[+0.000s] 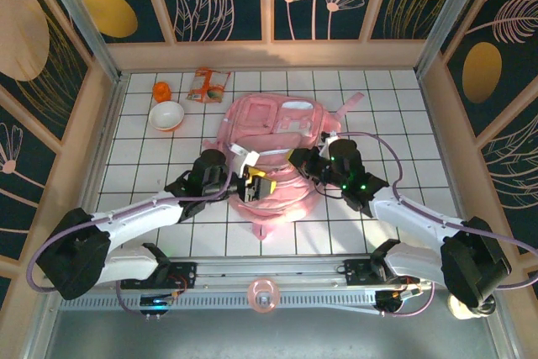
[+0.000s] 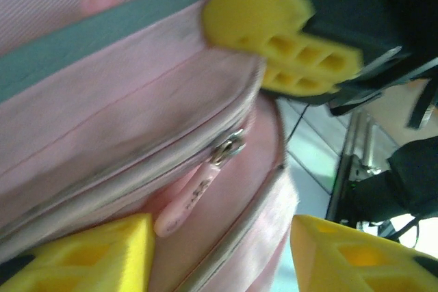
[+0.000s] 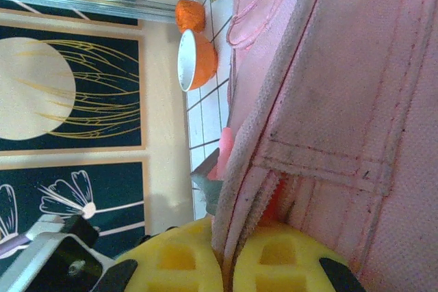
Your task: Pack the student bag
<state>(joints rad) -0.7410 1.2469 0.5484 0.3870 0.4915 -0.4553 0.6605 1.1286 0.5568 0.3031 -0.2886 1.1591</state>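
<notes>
The student bag (image 1: 282, 136), pink and soft, lies flat in the middle of the tiled table. My left gripper (image 1: 252, 184) hovers over its middle. In the left wrist view this gripper (image 2: 219, 258) is open, its yellow fingers (image 2: 89, 258) apart over a closed zip. The pink zip pull (image 2: 185, 203) hangs between them, close to the left finger and not pinched. My right gripper (image 1: 296, 160) sits on the bag's near right part. Its gripper (image 3: 229, 261) is shut on a folded edge of the bag's fabric (image 3: 260, 169).
A white-lined orange bowl (image 1: 166, 115), a small orange object (image 1: 161, 90) and a snack packet (image 1: 208, 85) lie at the far left of the table. Wooden walls close the table on three sides. A pink round thing (image 1: 263, 298) sits on the front rail.
</notes>
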